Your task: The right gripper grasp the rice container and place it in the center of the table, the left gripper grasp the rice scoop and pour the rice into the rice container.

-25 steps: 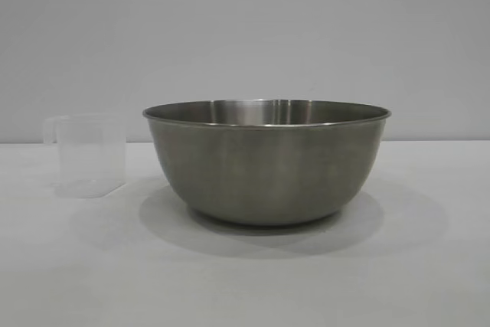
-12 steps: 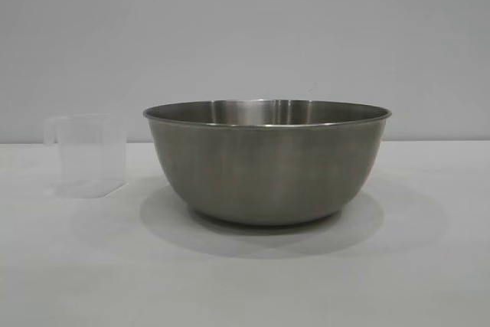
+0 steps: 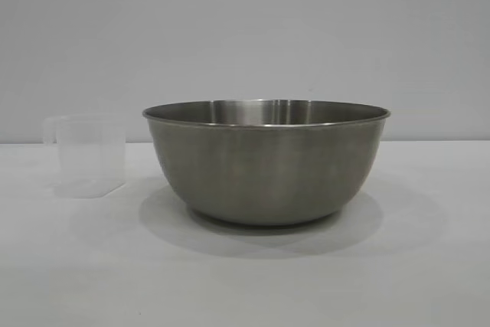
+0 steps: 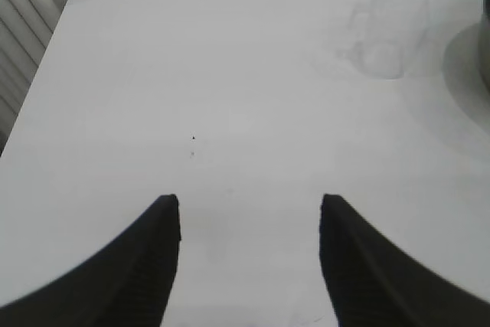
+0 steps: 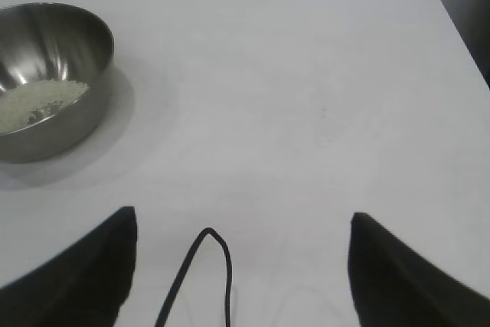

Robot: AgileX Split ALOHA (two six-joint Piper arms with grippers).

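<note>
The rice [image 5: 42,101] is already in the rice container [image 3: 266,160]. The rice scoop [image 3: 86,156] stands empty left of it. The left gripper [image 4: 249,223] and right gripper [image 5: 241,239] hang apart-fingered, holding nothing; the job looks done.

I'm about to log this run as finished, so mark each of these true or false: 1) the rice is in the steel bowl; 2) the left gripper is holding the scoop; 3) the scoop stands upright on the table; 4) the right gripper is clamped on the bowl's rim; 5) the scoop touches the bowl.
1) True: the rice lies in the rice container.
2) False: the left gripper is open over bare table, apart from the rice scoop.
3) True: it stands upright beside the bowl and looks empty.
4) False: the right gripper is open, well clear of the bowl, holding nothing.
5) False: in the exterior view a gap of table shows between them.
</note>
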